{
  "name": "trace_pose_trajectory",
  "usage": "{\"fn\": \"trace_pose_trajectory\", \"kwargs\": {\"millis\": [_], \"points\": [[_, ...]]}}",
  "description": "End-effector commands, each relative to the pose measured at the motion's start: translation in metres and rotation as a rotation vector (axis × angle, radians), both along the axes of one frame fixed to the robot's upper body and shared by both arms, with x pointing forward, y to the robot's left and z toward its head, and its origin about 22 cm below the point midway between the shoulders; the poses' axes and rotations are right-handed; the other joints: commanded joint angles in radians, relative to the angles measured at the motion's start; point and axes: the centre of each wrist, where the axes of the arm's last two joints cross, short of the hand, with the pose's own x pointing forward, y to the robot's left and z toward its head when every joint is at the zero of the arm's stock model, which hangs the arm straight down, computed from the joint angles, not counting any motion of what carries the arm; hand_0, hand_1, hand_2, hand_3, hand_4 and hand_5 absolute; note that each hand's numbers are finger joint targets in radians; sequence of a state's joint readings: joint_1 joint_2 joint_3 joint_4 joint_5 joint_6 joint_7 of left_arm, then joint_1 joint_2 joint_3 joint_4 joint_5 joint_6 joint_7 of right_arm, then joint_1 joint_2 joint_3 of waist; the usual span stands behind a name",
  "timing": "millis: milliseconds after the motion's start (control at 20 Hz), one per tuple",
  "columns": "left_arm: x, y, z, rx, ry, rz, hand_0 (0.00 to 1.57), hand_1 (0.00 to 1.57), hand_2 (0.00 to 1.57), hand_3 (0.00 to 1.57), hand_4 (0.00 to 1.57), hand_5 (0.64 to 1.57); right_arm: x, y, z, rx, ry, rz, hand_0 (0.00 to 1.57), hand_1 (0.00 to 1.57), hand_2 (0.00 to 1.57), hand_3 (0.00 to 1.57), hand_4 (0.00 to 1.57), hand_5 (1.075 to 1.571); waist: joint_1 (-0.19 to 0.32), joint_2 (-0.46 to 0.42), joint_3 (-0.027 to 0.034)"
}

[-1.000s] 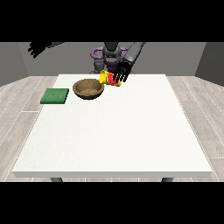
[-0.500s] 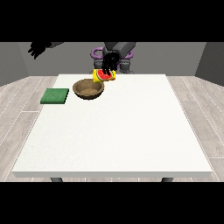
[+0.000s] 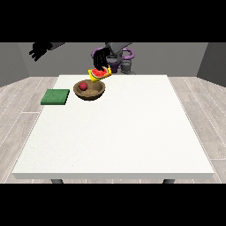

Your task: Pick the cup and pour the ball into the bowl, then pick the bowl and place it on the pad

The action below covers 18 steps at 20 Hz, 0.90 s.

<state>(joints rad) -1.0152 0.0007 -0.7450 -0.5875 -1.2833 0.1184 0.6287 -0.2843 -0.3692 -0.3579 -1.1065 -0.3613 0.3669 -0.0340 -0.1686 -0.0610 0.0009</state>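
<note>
Hand at view's right [image 3: 100,58] pinching yellow-red cup [image 3: 100,73], tipped over brown wooden bowl [image 3: 89,90] so small red ball [image 3: 83,85] lands inside.

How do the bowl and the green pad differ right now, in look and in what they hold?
The bowl is brown, round and hollow; the pad is green, flat and rectangular. The bowl holds a red ball; the pad carries nothing. The bowl sits under the tilted yellow cup; the pad lies apart, further toward the view's left. Both rest on the table.
</note>
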Motion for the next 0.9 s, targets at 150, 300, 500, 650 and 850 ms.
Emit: {"fn": "trace_pose_trajectory", "kwargs": {"millis": [150,300,500,650,850], "points": [[-0.019,-0.02,0.016,0.044,0.059,-0.046,0.0,0.0,1.06,1.55,1.11,1.57,0.0,0.011,-0.012,0.012,0.03,-0.018,0.0,0.0,0.0,0.05,0.71,1.548,0.037,-0.027,-0.0006],[0.0,0.009,0.027,-0.189,0.012,0.002,0.32,0.32,1.5,1.54,1.11,1.57,-0.015,0.005,-0.019,0.004,0.082,-0.039,0.0,0.0,0.0,0.05,0.71,1.548,0.056,-0.093,-0.0018],[0.012,0.066,0.04,-0.626,0.026,0.024,1.04,1.04,1.51,1.15,1.32,1.562,-0.025,-0.015,-0.019,0.016,0.095,-0.109,0.0,0.0,0.0,0.18,0.74,1.553,0.15,-0.079,-0.0066],[0.02,0.089,0.067,-0.978,0.007,0.046,0.64,0.64,0.94,0.67,1.28,1.545,-0.029,-0.012,-0.024,-0.01,0.107,-0.135,0.0,0.0,0.0,0.13,0.78,1.559,0.199,-0.082,-0.0121],[0.028,0.126,0.102,-1.399,0.023,0.041,0.0,0.0,0.0,0.0,1.15,1.568,-0.024,0.0,-0.027,0.004,0.108,-0.163,0.0,0.0,0.0,0.0,0.78,1.556,0.233,-0.062,-0.017]]}}
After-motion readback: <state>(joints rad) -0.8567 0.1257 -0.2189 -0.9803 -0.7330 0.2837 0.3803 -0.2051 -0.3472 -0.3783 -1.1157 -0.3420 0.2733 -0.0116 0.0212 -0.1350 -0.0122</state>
